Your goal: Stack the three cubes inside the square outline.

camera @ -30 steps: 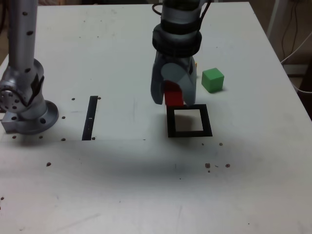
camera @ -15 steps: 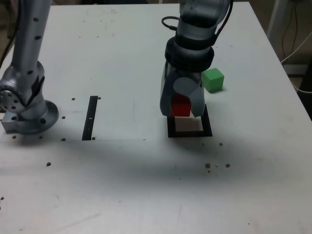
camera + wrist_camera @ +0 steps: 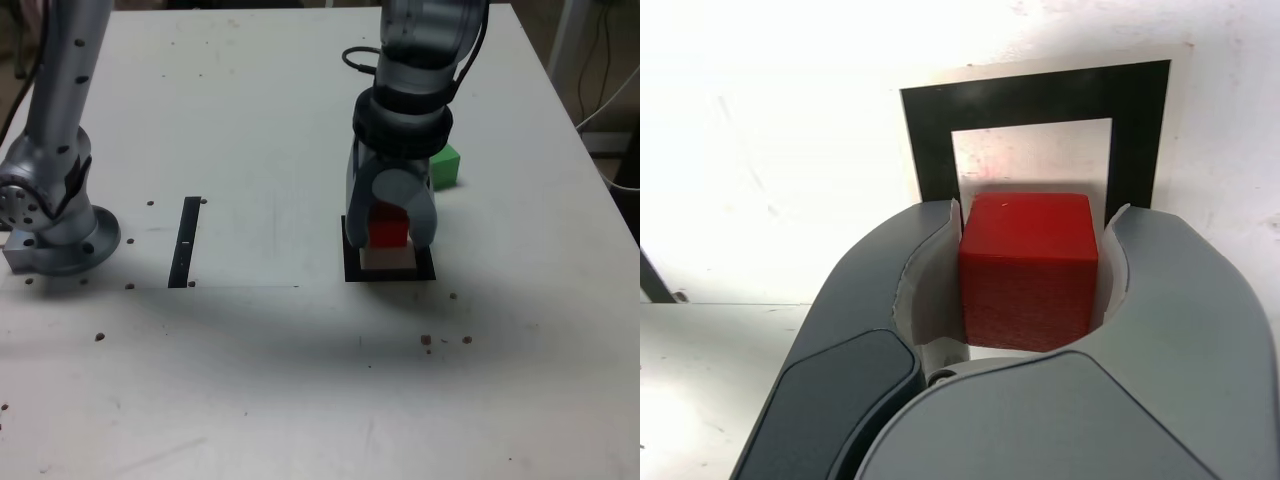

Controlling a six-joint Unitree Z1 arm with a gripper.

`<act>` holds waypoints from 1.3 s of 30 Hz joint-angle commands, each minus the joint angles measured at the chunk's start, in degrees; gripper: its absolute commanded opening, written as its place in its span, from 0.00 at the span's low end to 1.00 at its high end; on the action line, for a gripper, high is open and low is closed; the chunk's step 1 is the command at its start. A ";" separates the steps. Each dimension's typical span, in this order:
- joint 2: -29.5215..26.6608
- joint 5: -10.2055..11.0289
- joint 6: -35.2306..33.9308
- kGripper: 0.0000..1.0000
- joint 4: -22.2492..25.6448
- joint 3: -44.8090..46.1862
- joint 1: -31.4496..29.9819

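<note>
The white surface point(image 3: 250, 120) is smooth and matt, flecked with small dark specks. On it lies the square outline point(image 3: 350, 262), a flat, thick black frame with a pale centre. The grey hand point(image 3: 391, 228), rounded and hard-shelled with pale pads, is closed on the red cube point(image 3: 1028, 268), which sits over that outline's pale centre. The cube looks light, rigid and sharp-edged, with smooth, perhaps slightly slippery faces; two opposite flat sides suit a grip best. The green cube point(image 3: 444, 167) rests just beyond the outline.
</note>
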 commanded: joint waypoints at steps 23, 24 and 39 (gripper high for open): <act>0.51 -1.69 -0.11 0.58 -3.42 4.35 1.60; 0.39 -1.60 -0.11 0.60 -3.70 4.46 1.57; -5.87 3.75 -2.35 1.00 -4.79 5.43 0.22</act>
